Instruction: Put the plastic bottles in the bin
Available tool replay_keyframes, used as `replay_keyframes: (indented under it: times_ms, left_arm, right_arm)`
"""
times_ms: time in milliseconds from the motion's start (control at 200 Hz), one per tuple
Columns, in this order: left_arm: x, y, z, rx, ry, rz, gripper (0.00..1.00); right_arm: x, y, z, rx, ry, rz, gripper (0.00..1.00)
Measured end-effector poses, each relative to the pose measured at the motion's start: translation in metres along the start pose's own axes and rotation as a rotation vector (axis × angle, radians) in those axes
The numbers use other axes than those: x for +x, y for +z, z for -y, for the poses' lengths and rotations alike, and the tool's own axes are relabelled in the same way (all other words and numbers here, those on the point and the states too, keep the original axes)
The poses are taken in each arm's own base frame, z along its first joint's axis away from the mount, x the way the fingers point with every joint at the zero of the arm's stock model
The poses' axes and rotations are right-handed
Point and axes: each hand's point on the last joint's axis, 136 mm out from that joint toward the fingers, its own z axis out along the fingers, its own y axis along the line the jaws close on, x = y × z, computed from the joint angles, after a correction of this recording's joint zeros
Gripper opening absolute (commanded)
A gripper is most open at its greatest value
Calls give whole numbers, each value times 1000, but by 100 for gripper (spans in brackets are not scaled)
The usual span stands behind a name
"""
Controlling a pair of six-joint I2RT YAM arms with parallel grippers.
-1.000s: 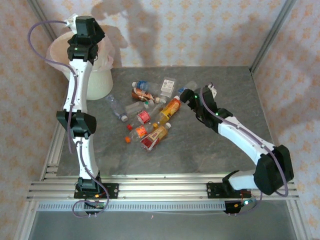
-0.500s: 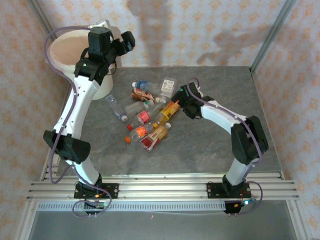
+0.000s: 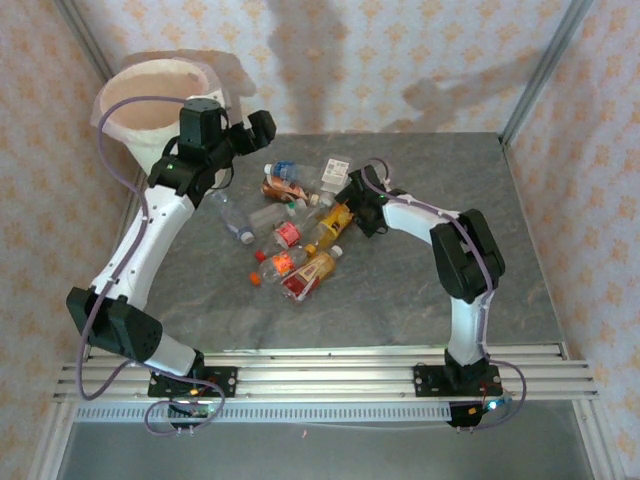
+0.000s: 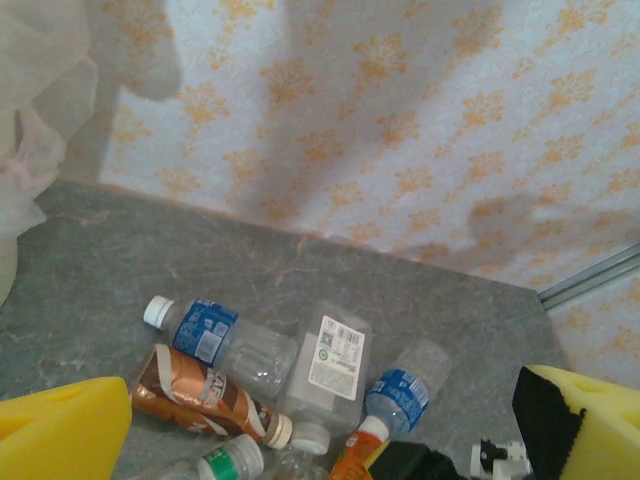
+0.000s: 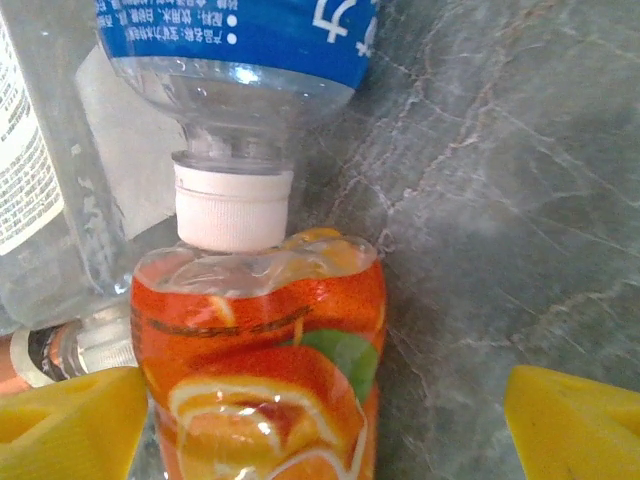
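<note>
- The orange-label bottle (image 5: 260,400) lies on the table (image 3: 400,290). The other plastic bottles (image 3: 285,225) lie just beside it, and the bin (image 3: 120,95) stands well apart from it.
- The right gripper (image 5: 322,425) is released, with its jaws straddling this bottle. The bottle's long axis runs across the closing line.
- The left gripper (image 3: 250,130) is released and empty, well apart from this bottle. The right arm is nearer.

Grey marbled surface (image 3: 420,290), with bottles (image 3: 310,268) in one loose heap between the left claw (image 3: 250,134) and the right claw (image 3: 352,196). Flat between the right claw's spread fingers: orange-label bottle (image 5: 265,400), touching the white cap of a blue-label bottle (image 5: 240,40) just ahead. Left of that, clear barcode bottle (image 5: 40,180). Beneath the left claw: second blue bottle (image 4: 212,333), brown bottle (image 4: 195,388) alongside. Bin (image 3: 150,95) behind and left of that claw.
</note>
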Motion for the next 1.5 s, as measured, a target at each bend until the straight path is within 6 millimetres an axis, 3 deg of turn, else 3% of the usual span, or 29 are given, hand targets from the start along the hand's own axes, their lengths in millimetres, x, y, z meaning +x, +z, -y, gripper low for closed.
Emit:
replay_keyframes:
  times_ms: [315,370,495,600,806,971,1146,1331,1496]
  left_arm:
    - [4,-18,-2,2,24,1,100]
    - [6,-17,-3,2,26,-4,100]
    - [19,-14,-1,28,31,-50,100]
    - [31,-12,2,61,45,-95,100]
    - [50,-13,13,121,82,-163,100]
    - [54,-15,20,154,106,-182,100]
    - [68,-8,28,184,119,-225,100]
    - [107,12,39,216,164,-346,100]
    - [147,19,58,272,235,-451,100]
  right_arm:
    - [2,19,0,20,-1,-16,82]
    - [1,21,-4,12,1,-12,77]
    - [0,24,-3,16,1,-8,62]
    - [-2,27,-9,-16,1,5,56]
    - [-5,24,-10,-56,-11,30,54]
    - [-14,-6,-6,-71,-27,80,54]
    - [-32,-61,-26,-161,-54,168,53]
    - [-46,-121,-42,-271,-76,254,52]
    - [-48,-149,-39,-322,-71,286,52]
